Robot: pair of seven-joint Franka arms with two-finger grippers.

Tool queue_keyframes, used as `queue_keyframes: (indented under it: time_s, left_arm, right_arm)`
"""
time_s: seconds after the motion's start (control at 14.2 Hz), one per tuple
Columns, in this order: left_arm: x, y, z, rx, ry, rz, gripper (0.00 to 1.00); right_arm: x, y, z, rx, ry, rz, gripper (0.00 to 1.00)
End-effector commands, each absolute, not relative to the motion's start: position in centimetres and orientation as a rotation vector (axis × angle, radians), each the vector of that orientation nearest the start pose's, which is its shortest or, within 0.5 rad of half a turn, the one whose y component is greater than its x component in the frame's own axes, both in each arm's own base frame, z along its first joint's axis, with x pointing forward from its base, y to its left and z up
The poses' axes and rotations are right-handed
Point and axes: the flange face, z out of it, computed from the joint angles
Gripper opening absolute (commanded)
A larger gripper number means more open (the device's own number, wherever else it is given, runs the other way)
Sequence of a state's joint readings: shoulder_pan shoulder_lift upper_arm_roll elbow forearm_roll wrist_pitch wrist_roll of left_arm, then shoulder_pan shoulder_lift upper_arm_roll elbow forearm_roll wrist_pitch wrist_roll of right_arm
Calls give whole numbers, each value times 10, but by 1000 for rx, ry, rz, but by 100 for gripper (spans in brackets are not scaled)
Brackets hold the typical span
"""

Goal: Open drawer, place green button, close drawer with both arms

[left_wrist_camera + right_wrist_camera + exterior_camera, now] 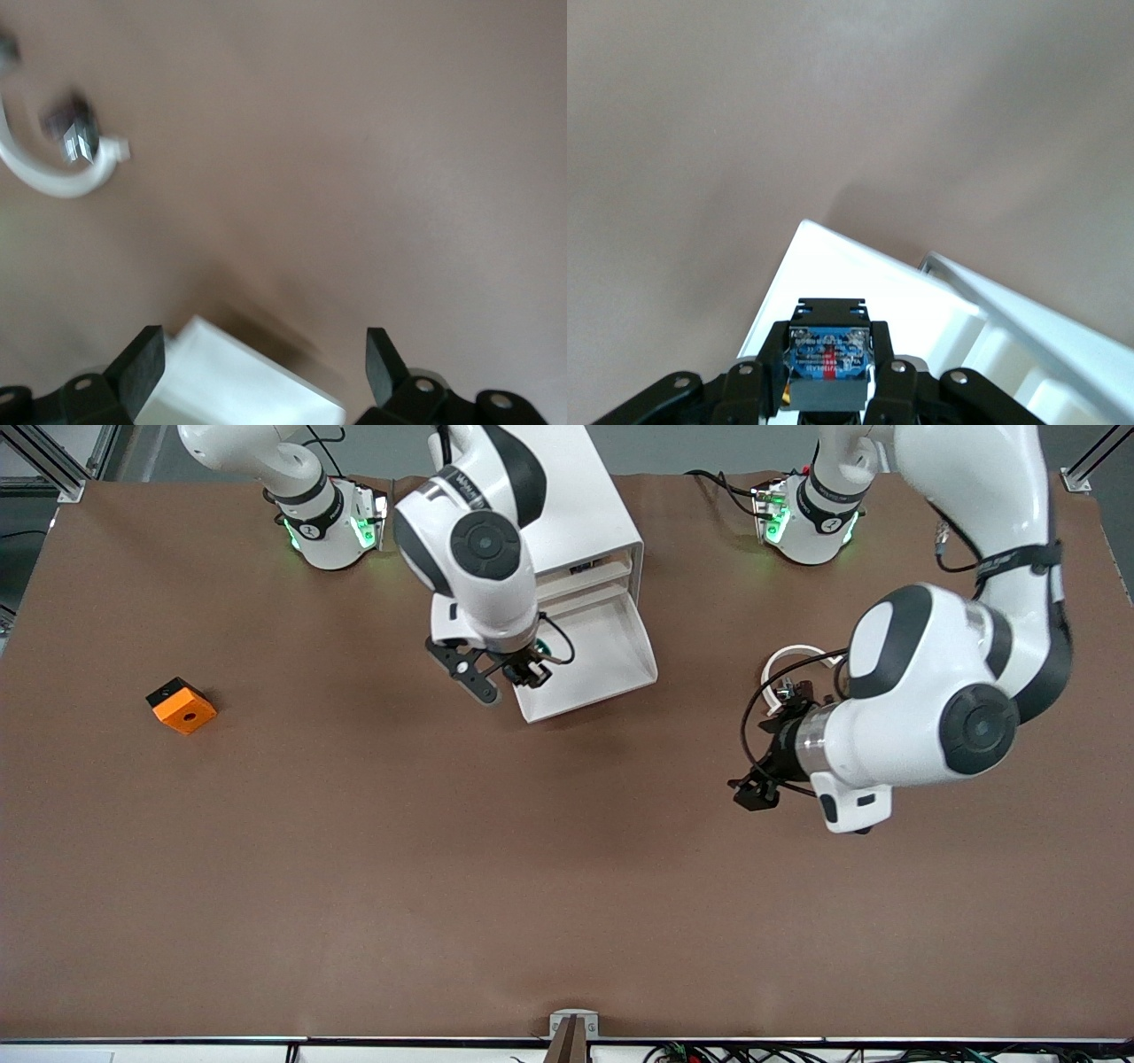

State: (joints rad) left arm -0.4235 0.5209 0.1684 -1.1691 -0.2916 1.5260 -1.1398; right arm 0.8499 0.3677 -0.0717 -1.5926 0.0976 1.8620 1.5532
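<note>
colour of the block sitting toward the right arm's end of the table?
Orange block with a black hole on top; front view shows it best.

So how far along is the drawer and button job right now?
Opening looks done: the drawer stands pulled out of the cabinet. In hand: the right tool, shut on the button, is over the drawer's front corner. The left tool moves open over bare table. Left: drop the button in, close the drawer.

We cannot read the fine print on the button's (829, 354) blue label; lettering on the arms' bands stays illegible too.
</note>
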Motion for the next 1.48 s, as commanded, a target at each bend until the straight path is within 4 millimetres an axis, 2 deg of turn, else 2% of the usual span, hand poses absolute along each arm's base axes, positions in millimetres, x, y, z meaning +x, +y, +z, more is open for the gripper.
queue_keyframes:
  time_s: [0.0,0.14,0.42,0.56,0.7,0.84,0.91,0.99,1.27,1.34,1.41]
  left_arm:
    - [640,-208,507,-2959,-891,282,100]
    - [637,-192,518,-2989,-639,239,100]
    - [635,-151,549,-3044,-408,192,100]
    - [635,-123,567,-3077,-324,162,100]
    - [629,-101,577,-3094,-278,156,100]
    - [622,-81,581,-3109,-198,165,100]
    - [620,-60,583,-3117,-166,163,100]
    - [616,-49,584,-3123,-125,157,100]
    - [592,-39,583,-3149,-57,66,100]
    - [582,-41,580,-3128,-33,38,100]
    - [571,-53,575,-3107,22,-10,100]
  right_arm:
    - [443,498,403,-2875,1392,133,0]
    - [423,524,390,-2830,1459,110,0]
    - [386,565,355,-2756,1590,68,0]
    - [376,576,342,-2719,1646,59,0]
    - [372,582,330,-2682,1692,50,0]
    - [370,588,316,-2656,1713,46,0]
    - [371,590,311,-2637,1727,44,0]
    - [372,590,305,-2638,1731,42,0]
    - [375,593,296,-2591,1774,38,0]
    - [374,594,295,-2590,1778,43,0]
    - [374,594,295,-2578,1793,41,0]
